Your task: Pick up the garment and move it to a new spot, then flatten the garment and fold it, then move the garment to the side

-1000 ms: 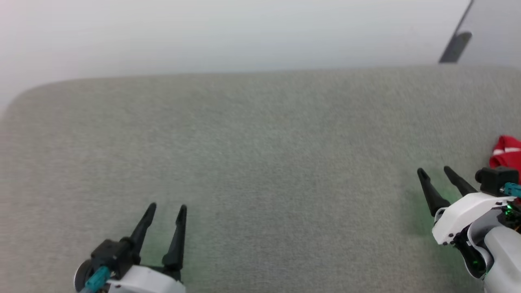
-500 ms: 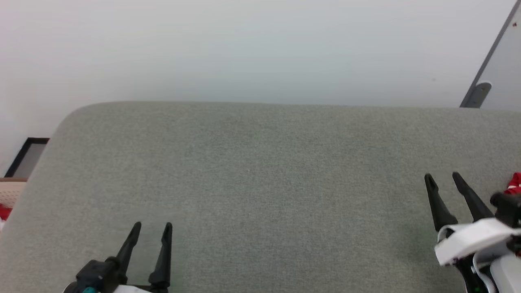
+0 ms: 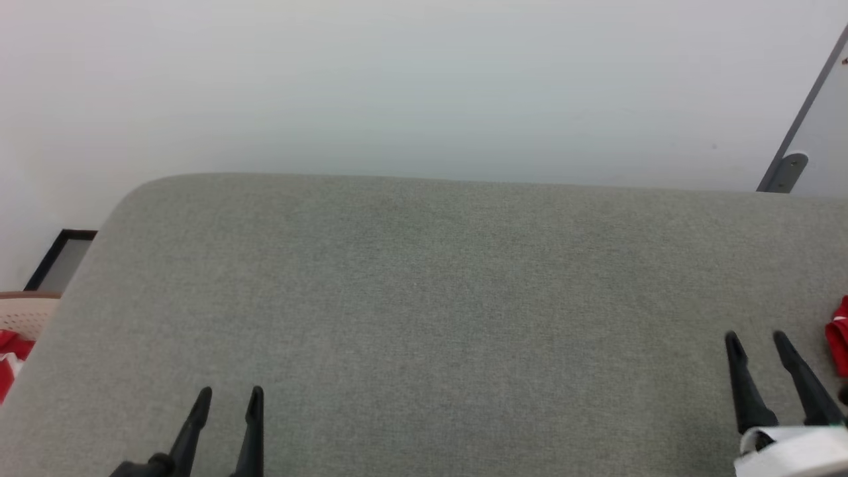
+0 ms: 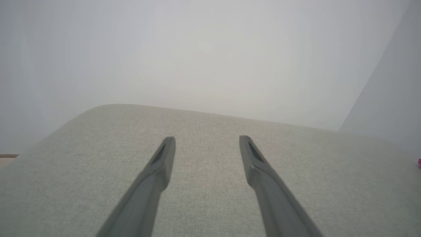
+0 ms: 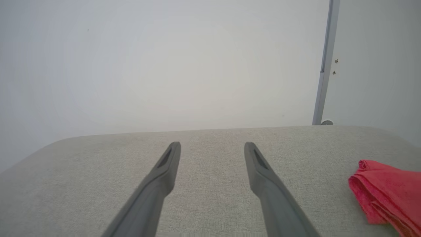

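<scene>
I have both arms low over the grey fabric surface (image 3: 424, 298), fingers pointing toward the white wall (image 3: 424, 86) behind it. The left gripper (image 3: 229, 397) sits at the lower left of the head view, its two dark fingers spread with a clear gap and nothing between them. The left wrist view shows that gripper (image 4: 207, 140) the same way, with bare grey cloth visible between the tips.

The right gripper (image 3: 756, 341) is at the lower right, also spread and holding nothing. From its own wrist camera the gripper (image 5: 213, 144) has its fingers parted above the surface (image 5: 82, 164); I cannot tell whether the tips touch the cloth.

The garment (image 3: 840, 338) lies on the surface at the far right, cut off by the edge of the head view, beside the right gripper and apart from it. In the right wrist view the garment (image 5: 388, 194) looks like a red bundle with layered edges, off to the right of the fingers.

At the left edge, past the surface, I see a beige basket (image 3: 26, 311) with red and white cloth (image 3: 8, 358) in it, and a black frame (image 3: 63, 258) behind it.
</scene>
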Controlling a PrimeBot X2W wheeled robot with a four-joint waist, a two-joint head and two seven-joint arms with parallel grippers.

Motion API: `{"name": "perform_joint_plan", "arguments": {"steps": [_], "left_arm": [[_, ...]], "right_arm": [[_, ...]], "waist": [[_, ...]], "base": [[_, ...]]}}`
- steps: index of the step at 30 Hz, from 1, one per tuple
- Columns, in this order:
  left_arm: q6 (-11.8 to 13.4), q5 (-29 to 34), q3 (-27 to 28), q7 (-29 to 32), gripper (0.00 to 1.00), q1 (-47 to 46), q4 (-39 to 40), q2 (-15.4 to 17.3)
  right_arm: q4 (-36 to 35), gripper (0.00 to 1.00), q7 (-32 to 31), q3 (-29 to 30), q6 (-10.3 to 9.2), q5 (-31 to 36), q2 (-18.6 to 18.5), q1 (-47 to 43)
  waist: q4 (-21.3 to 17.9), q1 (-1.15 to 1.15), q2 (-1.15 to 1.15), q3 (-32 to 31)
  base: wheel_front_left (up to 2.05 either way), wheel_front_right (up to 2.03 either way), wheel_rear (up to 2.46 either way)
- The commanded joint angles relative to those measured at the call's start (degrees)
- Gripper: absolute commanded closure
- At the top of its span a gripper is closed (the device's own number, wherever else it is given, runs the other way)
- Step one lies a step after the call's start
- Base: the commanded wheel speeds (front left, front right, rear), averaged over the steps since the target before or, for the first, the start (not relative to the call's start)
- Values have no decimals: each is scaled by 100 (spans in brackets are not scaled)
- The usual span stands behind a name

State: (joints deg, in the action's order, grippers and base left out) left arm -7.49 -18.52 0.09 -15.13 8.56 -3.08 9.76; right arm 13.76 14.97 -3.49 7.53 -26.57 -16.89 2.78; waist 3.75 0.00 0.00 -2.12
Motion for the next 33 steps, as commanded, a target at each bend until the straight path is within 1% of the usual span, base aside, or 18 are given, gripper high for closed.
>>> {"name": "perform_joint_plan", "arguments": {"steps": [1, 9, 17, 22, 33], "left_arm": [[3, 2, -7, 3, 0, 82, 46, 9], [3, -8, 138, 3, 0, 280, 395, -51], [3, -22, 133, 3, 0, 308, 487, -51], [3, -49, 106, 3, 0, 296, 496, -53], [3, -105, 27, 3, 0, 264, 421, -26]], "right_arm": [[-89, 0, 25, 74, -10, 56, 49, -114], [-839, 0, -136, 469, -10, 337, 232, -733], [-1402, 0, -312, 707, -10, 618, 464, -1039], [-1561, 0, -366, 782, -10, 672, 582, -1132], [-1667, 0, -425, 793, -10, 690, 698, -1153]], "waist": [[21, 0, 0, -7], [35, 0, 0, -11], [28, 0, 0, -2], [13, 0, 0, 6], [29, 0, 0, 32]], "base": [[0, 0, 0], [0, 0, 0], [0, 0, 0], [0, 0, 0], [0, 0, 0]]}}
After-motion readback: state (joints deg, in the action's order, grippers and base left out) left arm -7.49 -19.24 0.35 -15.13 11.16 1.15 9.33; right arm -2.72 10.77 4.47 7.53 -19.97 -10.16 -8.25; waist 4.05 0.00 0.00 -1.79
